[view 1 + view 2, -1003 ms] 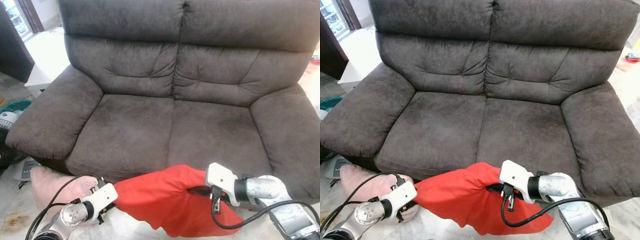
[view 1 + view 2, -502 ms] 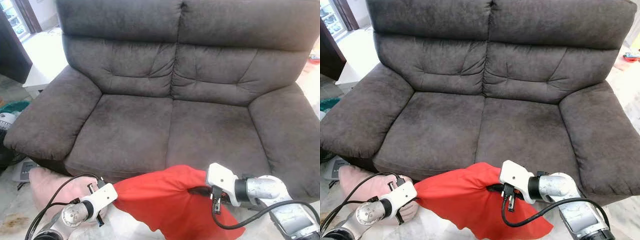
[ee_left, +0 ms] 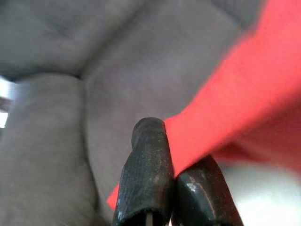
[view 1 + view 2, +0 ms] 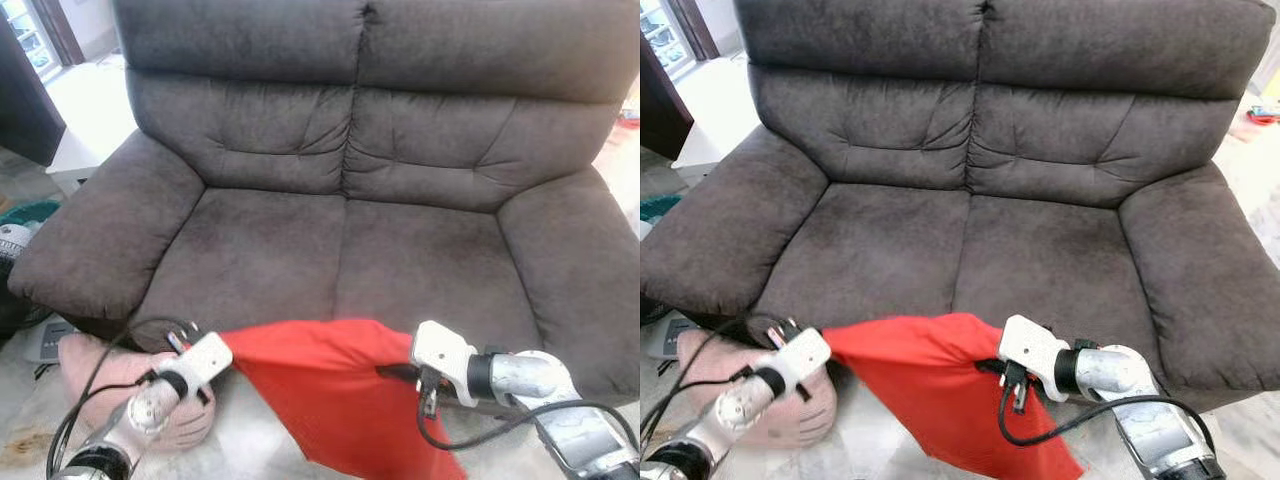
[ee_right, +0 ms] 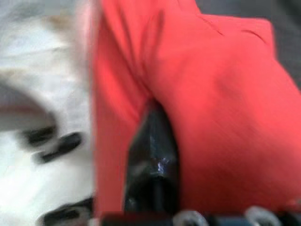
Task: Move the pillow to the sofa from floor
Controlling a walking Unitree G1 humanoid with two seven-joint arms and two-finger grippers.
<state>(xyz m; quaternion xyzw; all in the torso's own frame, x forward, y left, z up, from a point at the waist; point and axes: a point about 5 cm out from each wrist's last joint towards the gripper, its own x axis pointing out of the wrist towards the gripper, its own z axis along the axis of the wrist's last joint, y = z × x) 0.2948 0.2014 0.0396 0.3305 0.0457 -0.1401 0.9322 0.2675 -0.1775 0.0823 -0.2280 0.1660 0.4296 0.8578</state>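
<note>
While clamped, pillow wrist-blurred.

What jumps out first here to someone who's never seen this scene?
The bright red pillow, stretched in the air between the left gripper and the right gripper, just in front of the sofa's seat edge. Behind it, the big dark grey sofa spans the head views. A pink pillow lies on the floor by the sofa's left front corner, beneath the left arm.

Two silver arms, white wrist housings, looping black cables, long black end effector fingers
</note>
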